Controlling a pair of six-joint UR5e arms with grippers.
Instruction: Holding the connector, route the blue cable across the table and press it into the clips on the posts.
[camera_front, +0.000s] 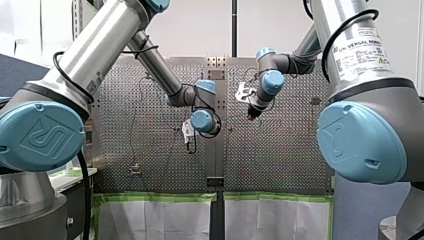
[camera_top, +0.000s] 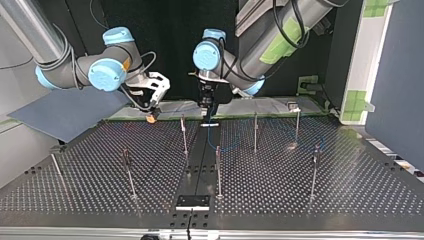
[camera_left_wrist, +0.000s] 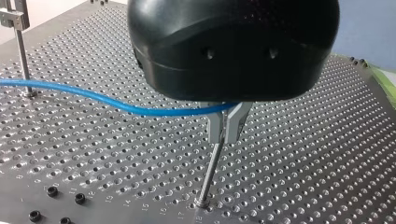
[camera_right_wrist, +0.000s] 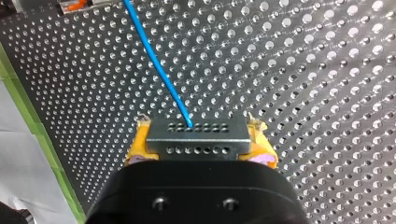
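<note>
Likely light, floppy cable (camera_left_wrist: 116, 103) pinched in left gripper (camera_left_wrist: 228, 126) just above post (camera_left_wrist: 210, 172); rigid connector (camera_right_wrist: 196, 138), surest hold, clamped in right gripper (camera_right_wrist: 201, 148).

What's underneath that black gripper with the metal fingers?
A thin metal post stands right under my left gripper, rising from the perforated table. The blue cable runs into its fingers. The post's top and any clip are hidden behind them.
</note>
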